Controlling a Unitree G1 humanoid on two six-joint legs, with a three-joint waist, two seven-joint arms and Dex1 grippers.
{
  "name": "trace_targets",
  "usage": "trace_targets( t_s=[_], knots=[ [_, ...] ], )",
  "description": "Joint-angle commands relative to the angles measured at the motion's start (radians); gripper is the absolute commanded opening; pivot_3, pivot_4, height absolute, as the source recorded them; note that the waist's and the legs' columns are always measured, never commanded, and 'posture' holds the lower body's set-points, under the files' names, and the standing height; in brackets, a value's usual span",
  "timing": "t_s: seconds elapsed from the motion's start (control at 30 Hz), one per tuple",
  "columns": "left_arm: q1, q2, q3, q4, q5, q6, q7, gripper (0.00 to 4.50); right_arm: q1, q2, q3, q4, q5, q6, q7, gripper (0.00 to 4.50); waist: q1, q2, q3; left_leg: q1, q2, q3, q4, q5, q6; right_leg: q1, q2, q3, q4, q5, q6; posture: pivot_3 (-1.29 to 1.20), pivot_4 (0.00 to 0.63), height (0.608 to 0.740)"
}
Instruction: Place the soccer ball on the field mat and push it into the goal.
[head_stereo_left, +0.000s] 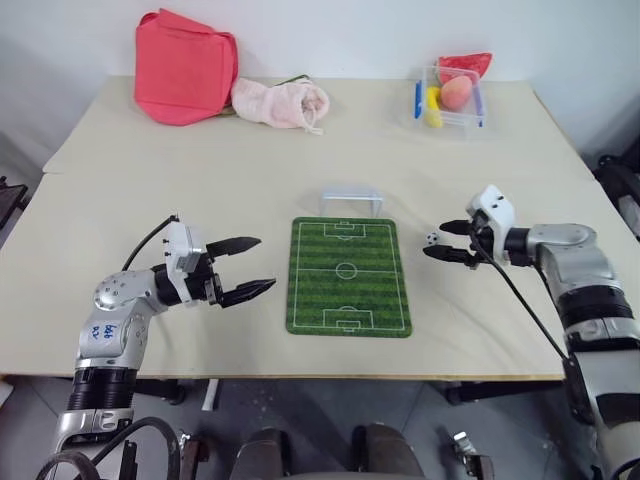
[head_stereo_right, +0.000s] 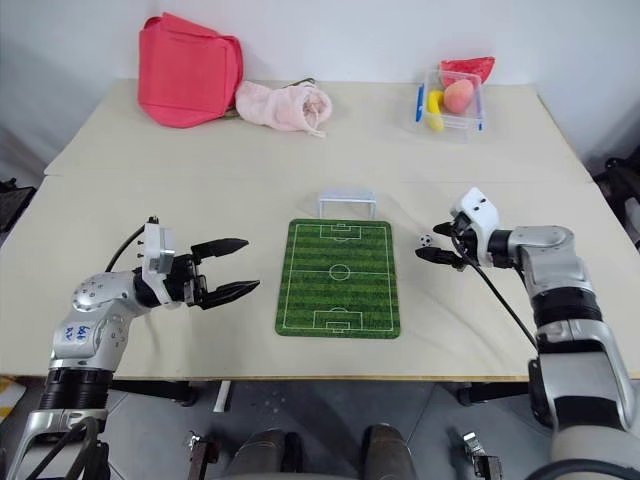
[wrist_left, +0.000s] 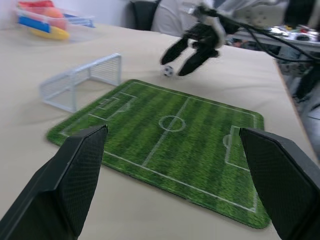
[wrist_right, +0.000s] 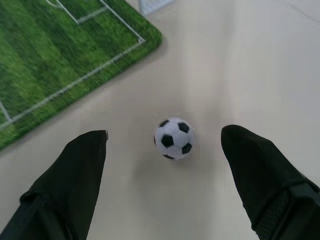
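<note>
Over on the left, the left gripper (head_stereo_left: 246, 267) hangs above the bare table (head_stereo_left: 150, 190), its two black fingers spread wide and holding nothing, aimed across toward the field mat (head_stereo_left: 349, 275) just beside it. Far back on that side lie a red bag (head_stereo_left: 183, 67) and, touching it, a crumpled pink cloth pouch (head_stereo_left: 280, 102). In the middle the green mat lies flat with its white pitch lines, long side running away from the robot. The goal (head_stereo_left: 350, 199) stands right at the mat's far short edge, its mouth seeming to face the pitch, though from here I can't quite say whether the frame touches the mat or sits just off it. To the right of the mat, near its far right corner, the soccer ball (wrist_right: 174, 138) rests on the bare tabletop, off the mat. The right gripper (head_stereo_left: 438, 240) is down beside it with fingers released and apart, the ball lying in the gap between the two tips, touching neither. Far back on the right sits a clear plastic box (head_stereo_left: 452, 98) with toy food inside it.
</note>
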Motion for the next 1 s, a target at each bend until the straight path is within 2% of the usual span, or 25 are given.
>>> trace_targets(
  t_s=[0.03, 0.13, 0.33, 0.5, 0.67, 0.73, 0.9, 1.0],
  knots=[
    [0.046, 0.009, 0.017, -0.064, -0.039, -0.010, -0.029, 4.50, -0.040, 0.022, -0.006, 0.082, -0.034, -0.071, -0.013, 3.66, -0.009, 0.001, 0.000, 0.000, 0.000, -0.001, 0.000, 0.000, 0.000, 0.000, 0.000, 0.000, 0.000, 0.000, 0.000, 0.00, 0.150, 0.740],
    [0.063, 0.019, 0.028, -0.067, -0.036, -0.012, -0.028, 4.50, -0.062, 0.041, -0.014, 0.130, -0.047, -0.104, -0.019, 2.93, -0.019, 0.001, 0.001, -0.001, 0.000, -0.002, 0.001, 0.000, 0.000, 0.000, 0.000, -0.001, 0.001, 0.000, 0.000, 0.00, 0.150, 0.740],
    [0.075, 0.022, 0.037, -0.069, -0.035, -0.016, -0.018, 4.50, -0.092, 0.059, -0.024, 0.195, -0.071, -0.148, -0.047, 0.91, -0.020, 0.001, 0.001, -0.002, 0.000, -0.005, 0.006, 0.000, 0.000, 0.001, -0.001, -0.003, 0.002, 0.000, 0.000, 0.00, 0.150, 0.740],
    [0.090, 0.020, 0.027, -0.054, -0.045, -0.031, -0.063, 4.50, -0.107, 0.072, -0.053, 0.194, -0.066, -0.167, -0.056, 0.83, -0.020, 0.002, 0.001, -0.003, 0.000, -0.006, 0.008, 0.000, 0.000, 0.001, -0.001, -0.003, 0.004, 0.000, 0.000, 0.00, 0.150, 0.740],
    [0.113, 0.029, 0.034, -0.009, -0.064, -0.056, -0.160, 4.50, -0.075, 0.064, -0.072, 0.000, -0.015, -0.104, 0.027, 0.83, -0.020, 0.009, 0.005, -0.003, 0.000, -0.006, 0.008, 0.000, 0.000, 0.001, -0.001, -0.003, 0.005, 0.000, 0.000, 0.00, 0.150, 0.740],
    [0.120, 0.032, 0.030, 0.020, -0.081, -0.055, -0.226, 4.50, -0.006, 0.056, -0.057, -0.234, 0.018, 0.038, 0.063, 0.83, -0.018, 0.009, 0.006, -0.003, 0.000, -0.006, 0.009, 0.000, 0.000, 0.000, -0.001, -0.003, 0.006, 0.000, 0.000, 0.00, 0.150, 0.740],
    [0.108, 0.045, 0.028, 0.164, -0.048, -0.190, -0.370, 4.50, 0.214, 0.003, 0.040, -0.890, 0.133, 0.451, 0.123, 0.83, 0.000, 0.009, 0.005, -0.006, 0.000, -0.011, 0.010, 0.000, 0.000, 0.000, -0.001, -0.008, 0.008, 0.000, 0.000, 0.00, 0.150, 0.740],
    [0.072, 0.050, 0.027, 0.262, -0.026, -0.264, -0.393, 4.50, 0.287, -0.013, 0.079, -1.120, 0.183, 0.577, 0.113, 0.83, 0.010, 0.009, 0.006, -0.007, 0.000, -0.011, 0.012, -0.001, 0.000, -0.001, -0.002, -0.008, 0.007, 0.000, 0.000, 0.00, 0.150, 0.740]
  ],
)
